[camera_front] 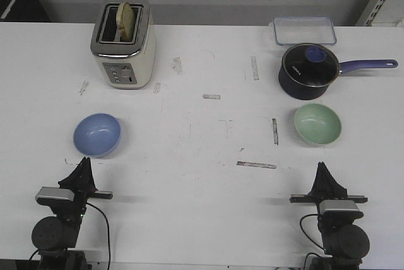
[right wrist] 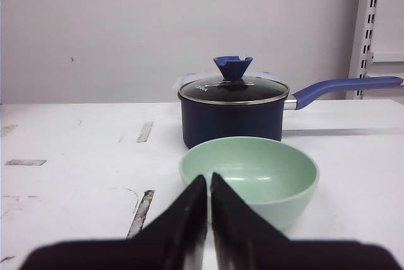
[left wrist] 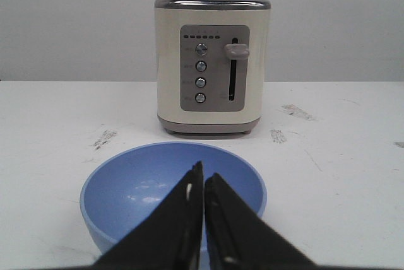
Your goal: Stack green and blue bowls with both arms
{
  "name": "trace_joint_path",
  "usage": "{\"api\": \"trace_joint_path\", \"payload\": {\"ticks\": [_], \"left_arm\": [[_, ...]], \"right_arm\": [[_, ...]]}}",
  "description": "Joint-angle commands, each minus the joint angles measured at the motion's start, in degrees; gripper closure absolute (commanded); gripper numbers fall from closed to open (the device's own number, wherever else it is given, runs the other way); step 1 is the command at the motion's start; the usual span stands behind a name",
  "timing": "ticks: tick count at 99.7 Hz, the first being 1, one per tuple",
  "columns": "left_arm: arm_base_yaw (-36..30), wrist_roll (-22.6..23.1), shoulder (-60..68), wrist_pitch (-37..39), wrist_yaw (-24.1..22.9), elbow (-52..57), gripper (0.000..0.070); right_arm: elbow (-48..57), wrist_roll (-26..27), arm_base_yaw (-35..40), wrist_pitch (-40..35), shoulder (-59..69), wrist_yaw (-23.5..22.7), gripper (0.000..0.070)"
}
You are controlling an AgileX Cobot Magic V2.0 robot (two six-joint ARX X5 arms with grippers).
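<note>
The periwinkle blue bowl (camera_front: 97, 134) sits upright on the table at the left; it also shows in the left wrist view (left wrist: 145, 188). The mint green bowl (camera_front: 317, 124) sits upright at the right, in front of the saucepan; it also shows in the right wrist view (right wrist: 265, 172). My left gripper (camera_front: 84, 163) is shut and empty, just short of the blue bowl's near rim (left wrist: 203, 172). My right gripper (camera_front: 322, 168) is shut and empty, a little short of the green bowl (right wrist: 208, 179).
A cream toaster (camera_front: 123, 41) with a slice of bread stands at the back left. A dark navy saucepan (camera_front: 309, 71) with a glass lid and blue handle stands behind the green bowl. A clear lidded container (camera_front: 304, 30) lies at the back right.
</note>
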Motion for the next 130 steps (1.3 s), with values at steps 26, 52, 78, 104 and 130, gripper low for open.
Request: {"api": "trace_joint_path", "payload": {"ticks": [26, 52, 78, 104, 130], "left_arm": [[0.0, 0.3, -0.1, 0.9, -0.1, -1.2, 0.0699], [0.1, 0.3, -0.1, 0.9, -0.1, -1.2, 0.0698], [0.0, 0.3, -0.1, 0.9, -0.1, -1.2, 0.0699], [0.0, 0.3, -0.1, 0.9, -0.1, -1.2, 0.0698], [0.0, 0.3, -0.1, 0.9, -0.1, -1.2, 0.0698]], "right_arm": [[-0.1, 0.6, 0.0, 0.8, -0.1, 0.0, 0.0695], [1.9, 0.3, 0.2, -0.8, 1.1, 0.0, 0.0695], [10.4, -1.8, 0.2, -9.3, 10.8, 0.1, 0.0695], [21.2, -1.8, 0.2, -14.8, 27.4, 0.0, 0.0695], [33.8, -1.8, 0.2, -19.5, 43.8, 0.0, 0.0695]]}}
